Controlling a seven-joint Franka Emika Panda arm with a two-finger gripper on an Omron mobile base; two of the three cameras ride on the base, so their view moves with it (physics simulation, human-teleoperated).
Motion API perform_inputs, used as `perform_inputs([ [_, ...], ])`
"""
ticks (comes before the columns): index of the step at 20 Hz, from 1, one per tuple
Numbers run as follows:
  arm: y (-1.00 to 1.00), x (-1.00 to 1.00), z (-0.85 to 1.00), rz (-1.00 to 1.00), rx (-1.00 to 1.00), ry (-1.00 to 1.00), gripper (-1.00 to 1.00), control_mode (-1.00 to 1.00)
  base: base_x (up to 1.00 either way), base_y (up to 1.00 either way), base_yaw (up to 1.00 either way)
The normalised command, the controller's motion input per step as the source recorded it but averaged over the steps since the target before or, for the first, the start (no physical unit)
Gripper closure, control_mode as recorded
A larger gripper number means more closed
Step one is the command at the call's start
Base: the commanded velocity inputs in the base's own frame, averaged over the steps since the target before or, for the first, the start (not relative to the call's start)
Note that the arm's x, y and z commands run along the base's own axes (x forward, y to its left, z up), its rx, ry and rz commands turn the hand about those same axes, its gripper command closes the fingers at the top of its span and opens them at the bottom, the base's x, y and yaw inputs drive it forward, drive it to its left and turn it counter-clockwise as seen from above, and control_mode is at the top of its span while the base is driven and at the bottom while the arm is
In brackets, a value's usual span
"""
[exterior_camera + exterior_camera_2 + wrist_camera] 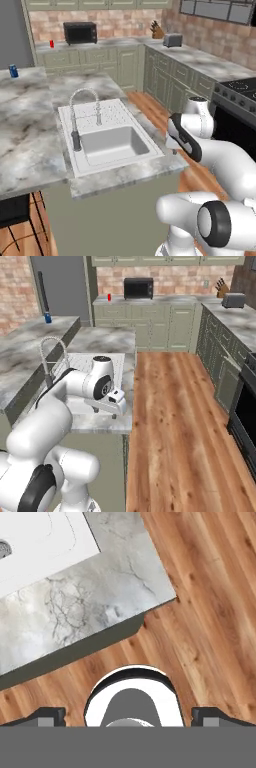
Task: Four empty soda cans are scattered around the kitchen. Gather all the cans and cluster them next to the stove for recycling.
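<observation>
- The blue can (13,71) stands on the far left part of the marble counter (30,145); in the right base view the same can (48,318) sits on the far left counter beside the grey fridge (60,281).
- A red can (51,44) stands on the far back counter, just left of the black microwave (80,33).
- Both cans look upright, long axis vertical, tops up; they are too small to read any finer tilt.
- The stove (240,92) is on the right, well apart from both cans, with the wood floor (180,421) between the island and it.
- The gripper (128,716) hangs with its fingers spread wide and nothing between them, over the floor just short of the near corner of the counter by the white sink (112,142).
- Handling, as a judgement: an empty can is very light, thin-walled and smooth, so it dents under a hard squeeze and tips from a slight knock.
- Best hold, I judge, is across the round side wall at mid-height, fingers level, closing gently.
- A grip near the top rim is stiffer but more likely to slip.
- Setting it down upright by the stove needs a level release.
</observation>
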Motion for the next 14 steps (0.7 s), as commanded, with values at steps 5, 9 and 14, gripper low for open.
perform_inputs([
  [5,0.0,0.0,0.0,0.0,0.0,0.0,-1.0,1.0,-0.59,0.53,-0.16],
  [9,0.0,0.0,0.0,0.0,0.0,0.0,-1.0,1.0,-0.59,0.64,-0.19],
  [14,0.0,0.0,0.0,0.0,0.0,0.0,-1.0,1.0,-0.38,0.54,-0.24],
])
